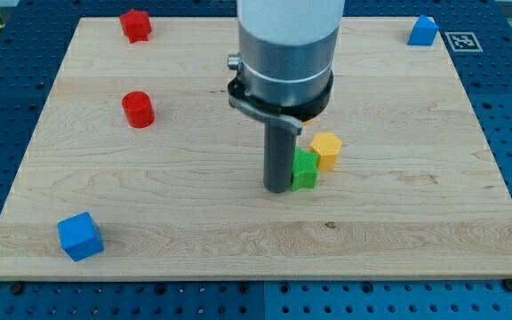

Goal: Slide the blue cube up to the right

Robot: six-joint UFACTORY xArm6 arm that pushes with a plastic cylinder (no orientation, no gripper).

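The arm has no jaws, only a rod; its tip (279, 188) rests beside the green block (304, 169) mid-surface, well apart from the blue cube (80, 236) near the view's bottom left, so no push toward the upper right can begin.

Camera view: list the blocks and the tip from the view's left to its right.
blue cube → red star-shaped block and red cylinder, level → my tip → green block → yellow block → blue block

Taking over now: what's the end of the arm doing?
No jaws, just a rod. My tip rests beside the green block, far from the blue cube; holding nothing.
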